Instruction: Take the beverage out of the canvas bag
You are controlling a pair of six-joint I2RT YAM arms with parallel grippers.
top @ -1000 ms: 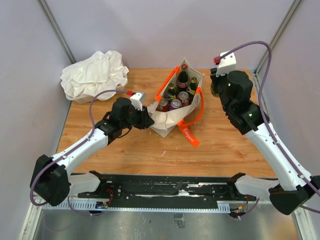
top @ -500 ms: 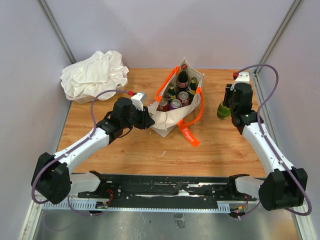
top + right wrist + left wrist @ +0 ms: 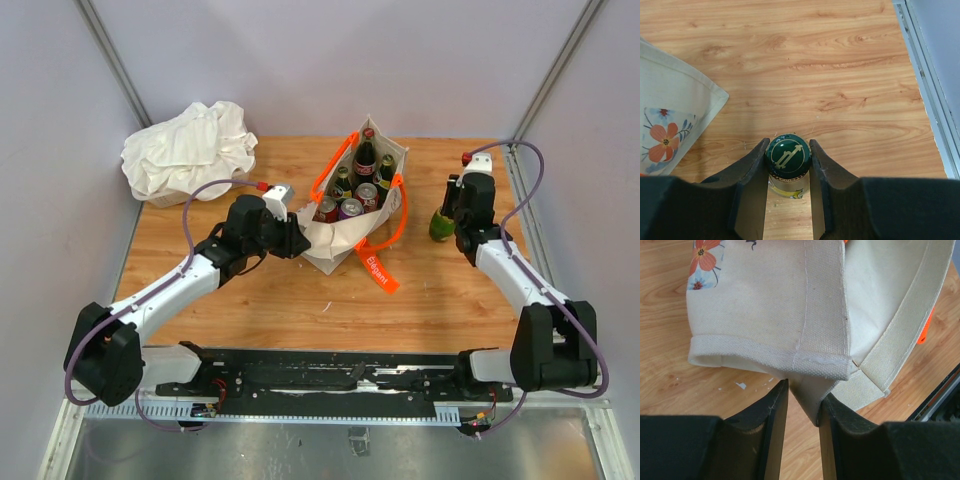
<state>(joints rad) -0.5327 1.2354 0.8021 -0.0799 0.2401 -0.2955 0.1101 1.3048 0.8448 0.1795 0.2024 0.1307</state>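
The cream canvas bag (image 3: 335, 246) with orange handles (image 3: 380, 265) stands mid-table, holding several bottles and cans. My left gripper (image 3: 297, 240) is at its near left corner, shut on a fold of the canvas; the left wrist view shows the bag (image 3: 765, 305) pinched between the fingers of that gripper (image 3: 802, 405). My right gripper (image 3: 449, 212) is right of the bag, shut on the top of a green bottle (image 3: 440, 226) that stands upright, low at the table. In the right wrist view the gripper (image 3: 787, 156) clamps the bottle's green cap (image 3: 787, 154) above a gold foil neck.
A white cloth bundle (image 3: 188, 148) lies at the back left corner. A cola bottle (image 3: 366, 155) and cans (image 3: 350, 208) are inside the bag. The bag's floral corner (image 3: 670, 120) is left of the right gripper. A metal rail (image 3: 925, 75) edges the table on the right.
My right arm has come down from high at the back right with the green bottle, lowering it to the table right of the bag. The left gripper has kept its hold.
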